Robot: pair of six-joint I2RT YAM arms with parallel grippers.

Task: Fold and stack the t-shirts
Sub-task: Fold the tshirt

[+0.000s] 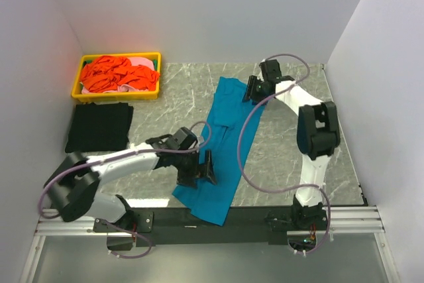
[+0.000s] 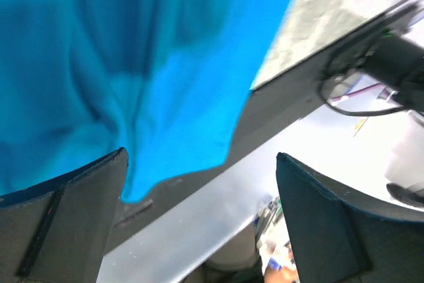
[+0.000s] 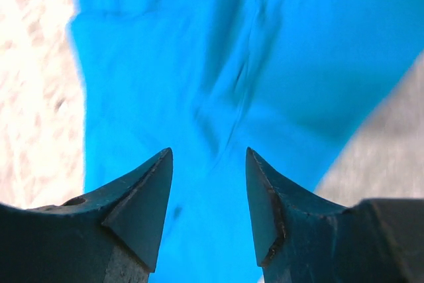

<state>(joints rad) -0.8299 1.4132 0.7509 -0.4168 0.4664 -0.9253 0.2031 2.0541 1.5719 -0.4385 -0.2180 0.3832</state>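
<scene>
The teal t-shirt (image 1: 224, 120) lies in a long strip from near the tabletop's (image 1: 165, 97) far edge to maybe past its near edge, with the left gripper (image 1: 197, 169) wide open and the right gripper (image 1: 255, 89) half open, both holding nothing.

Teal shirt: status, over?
Left hand open over near end; right hand open over far end. Teal shirt a long strip, ungripped, near end off the table edge. Right arm's cable crosses its right side.

Teal t-shirt (image 1: 222, 130): long folded strip, lying diagonally at centre; black t-shirt (image 1: 99, 126) folded flat, left.
</scene>
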